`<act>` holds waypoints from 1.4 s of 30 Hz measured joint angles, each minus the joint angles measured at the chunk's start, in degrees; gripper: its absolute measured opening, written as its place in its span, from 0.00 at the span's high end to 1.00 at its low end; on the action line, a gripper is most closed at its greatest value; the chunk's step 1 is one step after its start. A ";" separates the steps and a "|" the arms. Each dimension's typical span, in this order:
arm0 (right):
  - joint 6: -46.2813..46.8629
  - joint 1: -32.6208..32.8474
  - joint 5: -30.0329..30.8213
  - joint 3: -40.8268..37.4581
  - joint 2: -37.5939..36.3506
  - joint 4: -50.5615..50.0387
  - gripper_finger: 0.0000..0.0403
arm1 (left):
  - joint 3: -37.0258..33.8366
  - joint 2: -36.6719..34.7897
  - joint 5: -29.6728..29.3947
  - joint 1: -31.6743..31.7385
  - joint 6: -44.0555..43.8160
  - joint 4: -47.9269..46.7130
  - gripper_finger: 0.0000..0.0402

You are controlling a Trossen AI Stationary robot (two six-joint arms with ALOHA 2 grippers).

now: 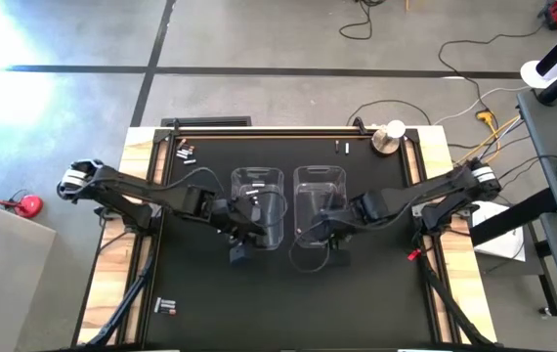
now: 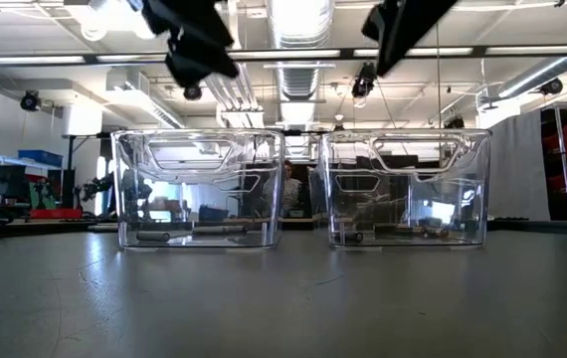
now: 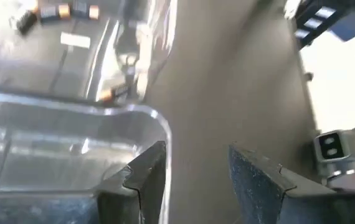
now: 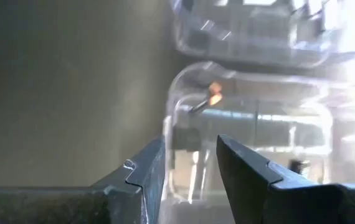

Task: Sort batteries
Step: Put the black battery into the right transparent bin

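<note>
Two clear bins stand side by side mid-table, the left bin [image 1: 257, 200] and the right bin [image 1: 320, 200]. Batteries lie on each bin's floor [image 2: 194, 232] [image 2: 403, 232]. One with a copper end [image 4: 213, 96] shows inside the right bin. Loose batteries lie on the table near the far left corner [image 1: 186, 152] [image 3: 59, 10], near the near left corner [image 1: 166, 307], and two small ones lie by the far edge. My left gripper [image 1: 241, 242] [image 3: 196, 152] hovers open above the left bin's near corner [image 3: 156, 118]. My right gripper [image 1: 335, 240] [image 4: 190, 146] hovers open above the right bin's near wall.
A round metal object [image 1: 388, 137] stands at the table's far right corner. Bare black table top [image 1: 288, 303] stretches between the bins and the near edge. Cables lie on the floor beyond the far edge.
</note>
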 joint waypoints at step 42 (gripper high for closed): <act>29.10 -58.56 -5.54 3.89 23.33 8.86 0.70 | -4.12 -11.33 25.46 50.97 27.99 15.08 0.62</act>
